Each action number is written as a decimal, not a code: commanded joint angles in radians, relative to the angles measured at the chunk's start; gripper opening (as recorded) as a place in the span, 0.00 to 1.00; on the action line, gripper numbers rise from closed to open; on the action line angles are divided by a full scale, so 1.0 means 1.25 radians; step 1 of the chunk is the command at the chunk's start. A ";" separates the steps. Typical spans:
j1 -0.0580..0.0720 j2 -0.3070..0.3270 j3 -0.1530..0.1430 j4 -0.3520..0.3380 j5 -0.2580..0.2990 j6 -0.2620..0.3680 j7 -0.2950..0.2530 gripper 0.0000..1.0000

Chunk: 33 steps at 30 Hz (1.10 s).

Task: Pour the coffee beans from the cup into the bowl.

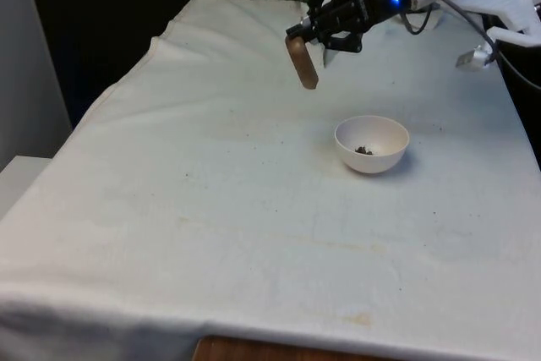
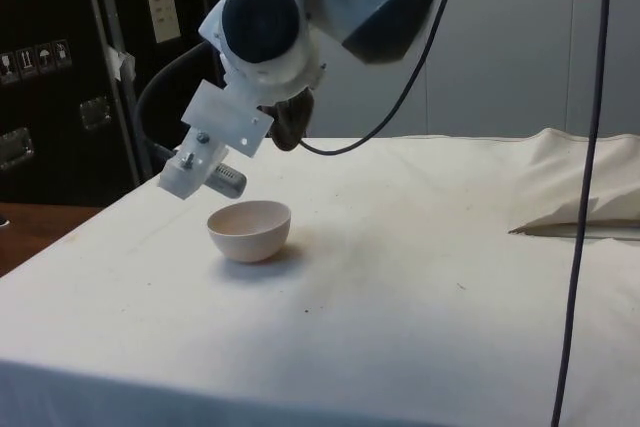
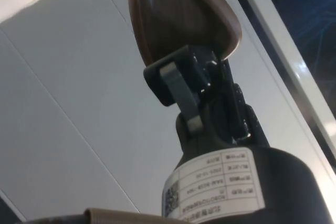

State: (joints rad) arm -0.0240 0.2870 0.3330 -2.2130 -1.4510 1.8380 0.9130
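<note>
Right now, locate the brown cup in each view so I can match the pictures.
Front view: cup hangs tilted in the tool, above the cloth, to the front view's left of the bowl and farther back.
Side view: a dark sliver of it shows behind the arm, above the bowl.
Wrist view: cup clamped at its rim.
Shared landmark: the bowl.

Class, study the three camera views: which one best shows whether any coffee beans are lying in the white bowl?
The front view: it looks down into the white bowl, where a few dark beans lie at its bottom. The side view shows the bowl's outer wall and rim, not its inside. The wrist view faces the brown cup held in the pincer.
</note>
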 commanded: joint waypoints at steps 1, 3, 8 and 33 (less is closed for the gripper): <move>-0.007 -0.006 -0.002 -0.003 0.010 0.024 -0.006 0.00; -0.007 -0.007 -0.007 -0.003 0.015 0.033 -0.006 0.00; -0.008 -0.009 -0.023 -0.006 0.023 0.058 -0.005 0.00; -0.010 -0.015 -0.117 -0.010 0.062 0.186 -0.010 0.00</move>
State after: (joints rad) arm -0.0260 0.2760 0.1920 -2.2190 -1.3840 2.0380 0.9120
